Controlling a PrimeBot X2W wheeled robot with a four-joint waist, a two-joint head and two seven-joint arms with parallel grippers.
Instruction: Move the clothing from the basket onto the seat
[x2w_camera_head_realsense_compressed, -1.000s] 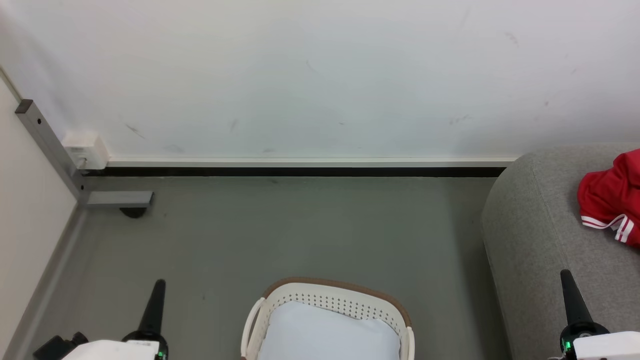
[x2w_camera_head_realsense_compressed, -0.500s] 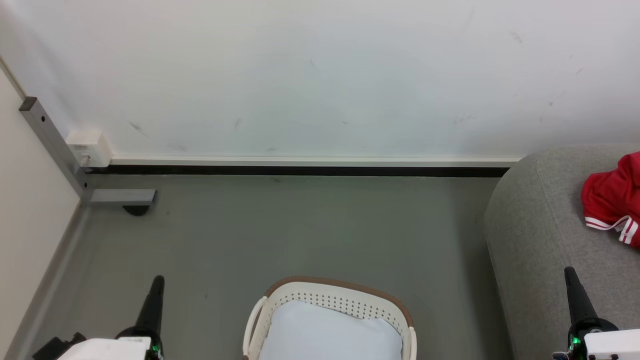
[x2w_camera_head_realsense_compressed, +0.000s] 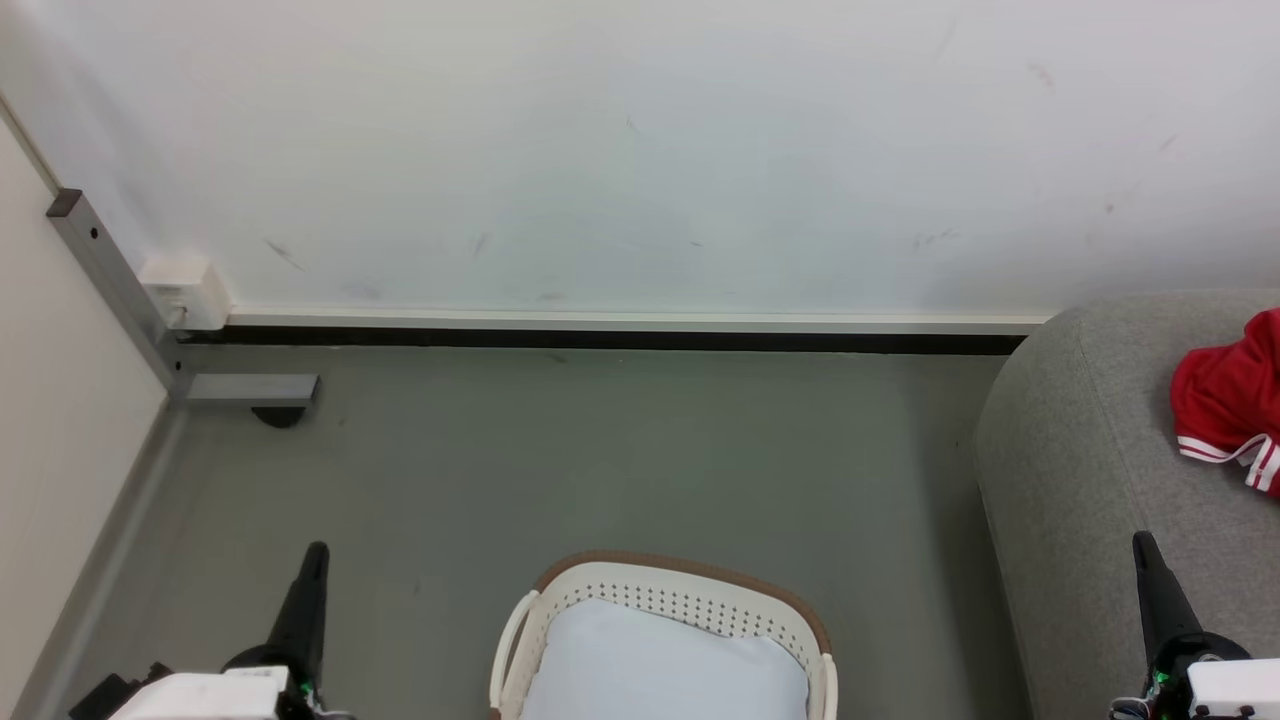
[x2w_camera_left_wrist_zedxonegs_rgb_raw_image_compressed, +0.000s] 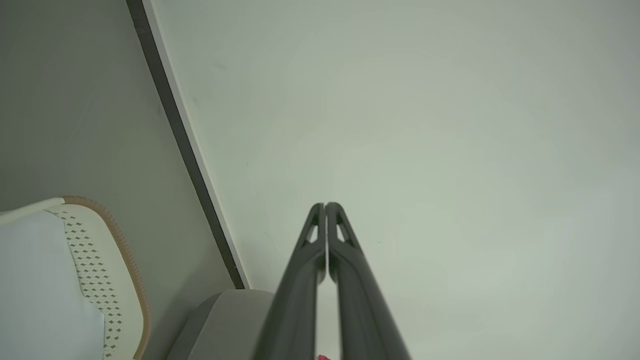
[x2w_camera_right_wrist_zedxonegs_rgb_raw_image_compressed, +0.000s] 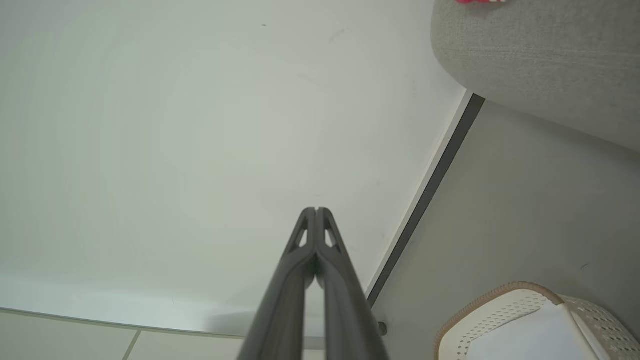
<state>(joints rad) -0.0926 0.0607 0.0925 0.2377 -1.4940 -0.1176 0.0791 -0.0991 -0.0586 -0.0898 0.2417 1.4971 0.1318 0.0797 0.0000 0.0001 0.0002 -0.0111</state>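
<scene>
Nearest, the left gripper (x2w_camera_head_realsense_compressed: 316, 552) and right gripper (x2w_camera_head_realsense_compressed: 1141, 540) sit low at either side, each with its fingers pressed together on nothing; the wrist views show the tips meeting. Between them the basket (x2w_camera_head_realsense_compressed: 680, 575) holds the pale pad (x2w_camera_head_realsense_compressed: 660, 670) and no red in the part that shows, though its near end is cut off. Over the last second everything in the head view has slid a little to the right, basket, seat (x2w_camera_head_realsense_compressed: 1080, 480) and wall (x2w_camera_head_realsense_compressed: 640, 150) alike — the camera turning, not the things. The clothing (x2w_camera_head_realsense_compressed: 1225, 400) lies on the seat at the right edge, where it lay before. I judge the transfer done, or close to it — whether both garments are in that red heap I cannot tell.
</scene>
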